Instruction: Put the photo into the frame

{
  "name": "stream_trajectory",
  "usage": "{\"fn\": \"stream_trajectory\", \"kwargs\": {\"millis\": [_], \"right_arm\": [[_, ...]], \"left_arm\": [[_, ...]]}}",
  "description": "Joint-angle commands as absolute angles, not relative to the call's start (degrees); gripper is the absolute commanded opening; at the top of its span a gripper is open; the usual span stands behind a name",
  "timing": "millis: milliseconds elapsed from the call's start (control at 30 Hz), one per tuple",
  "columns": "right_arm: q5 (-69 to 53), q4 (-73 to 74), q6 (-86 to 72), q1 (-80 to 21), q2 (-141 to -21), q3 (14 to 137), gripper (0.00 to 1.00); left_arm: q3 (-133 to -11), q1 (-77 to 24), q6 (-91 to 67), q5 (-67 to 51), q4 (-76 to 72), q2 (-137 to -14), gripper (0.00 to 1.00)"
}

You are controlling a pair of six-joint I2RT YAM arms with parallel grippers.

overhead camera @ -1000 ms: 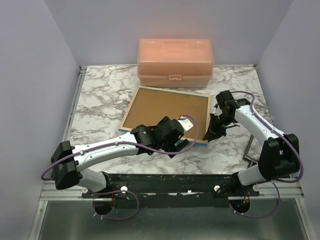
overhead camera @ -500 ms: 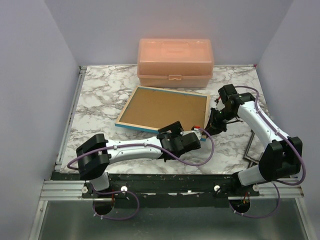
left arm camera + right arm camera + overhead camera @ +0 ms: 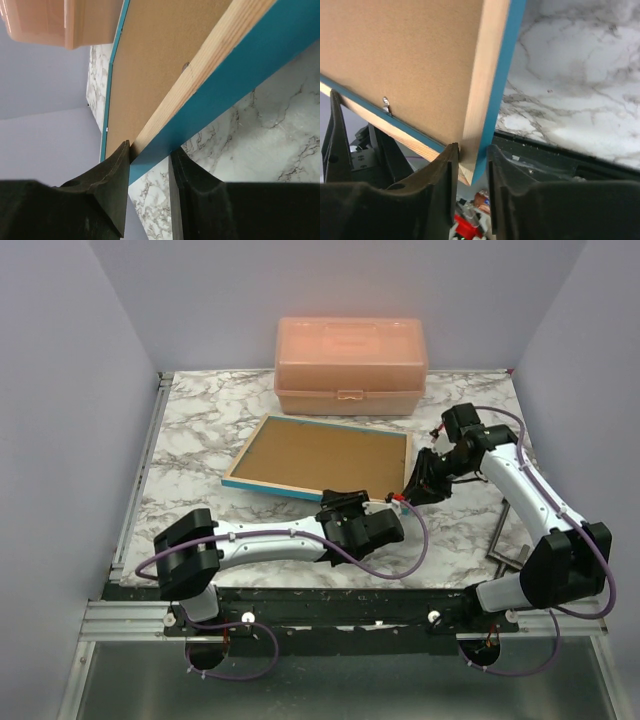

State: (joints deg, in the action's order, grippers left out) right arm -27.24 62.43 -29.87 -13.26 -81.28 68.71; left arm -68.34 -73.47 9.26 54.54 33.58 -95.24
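Overhead first: a peach, translucent plastic box with a lid (image 3: 350, 365) sits at the back of the white-and-grey marbled table (image 3: 185, 440). Just in front of that box, not touching it, lies the large rectangular picture frame (image 3: 300, 488). Its light wood rim faces up, its outer edge is bright blue, and a stiff brown backing board (image 3: 325, 450) fills it. Both arms meet at the frame's corner farthest from the box, on the right. The left gripper (image 3: 384, 505) is on the rim that faces away from the box. The right gripper (image 3: 412, 487) is at the corner itself, just beside the left one.

Over to the left wrist camera: the two black fingers (image 3: 112, 192) stand narrow and pinch the rim, one against the wood face and one against the blue face. Marble shows beneath, and the box is up in the far corner.

Now the right wrist: its black fingers (image 3: 442, 185) are narrow as well. They straddle the frame's corner, the rim fills the gap and both fingers touch it. A small metal tab (image 3: 386, 104) sits on the board close to the rim.
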Motion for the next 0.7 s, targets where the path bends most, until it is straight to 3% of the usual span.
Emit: {"fn": "stream_trajectory", "kwargs": {"millis": [0, 133, 200, 667], "right_arm": [[-32.85, 60.20, -27.60, -13.59, -78.29, 73.47, 0.47], [-29.82, 57.46, -27.24, -13.58, -76.57, 76.91, 0.87], [-29.26, 55.24, -26.91, -13.60, -75.01, 78.31, 1.00], [-19.32, 35.21, -16.32, -13.58, -64.23, 80.34, 1.00]], "left_arm": [[-68.75, -72.69, 8.29, 60.87, 27.64, -90.01, 0.07], [-70.93, -72.69, 8.42, 62.02, 31.56, -87.91, 0.03], [-73.10, -72.69, 7.75, 62.49, 34.85, -86.86, 0.02], [-79.36, -72.69, 5.56, 57.27, 47.01, -75.44, 0.00]]}}
